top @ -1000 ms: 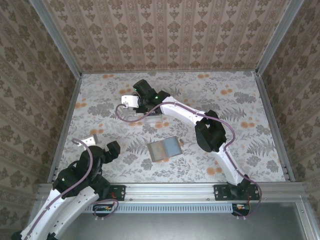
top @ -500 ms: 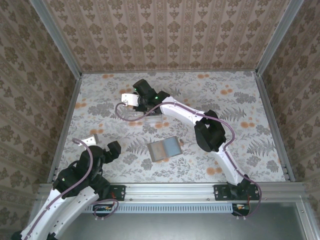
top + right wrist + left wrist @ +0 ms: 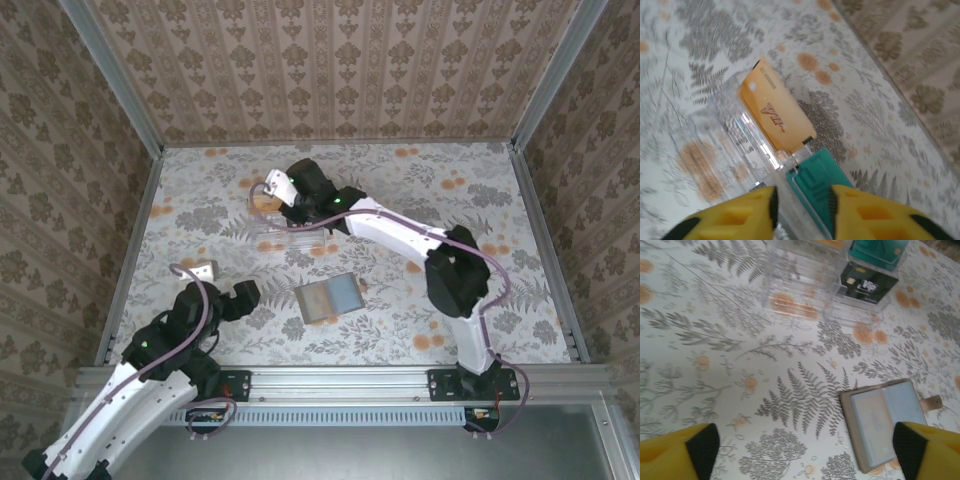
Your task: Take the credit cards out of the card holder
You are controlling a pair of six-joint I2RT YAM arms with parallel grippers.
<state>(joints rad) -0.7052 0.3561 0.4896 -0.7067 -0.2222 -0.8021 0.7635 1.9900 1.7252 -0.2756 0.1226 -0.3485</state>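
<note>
Grey holder (image 3: 330, 297): lying open in the middle of the surface (image 3: 200, 200); looking soft and floppy.
Teal card (image 3: 815, 182): sitting at the clear stand (image 3: 725, 145); thin, stiff, slippery, so pinching an edge is looking best.
Right claw (image 3: 802, 197): moving part open above it; grip unclear.
Left claw (image 3: 805, 447): gaping wide, holding nothing.

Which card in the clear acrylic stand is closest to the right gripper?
The teal-green plastic card, below and beyond the right gripper's yellow fingers; the orange card stands farther off.

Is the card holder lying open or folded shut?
Open: the card holder lies spread flat on the table, both inner panels facing up.
</note>
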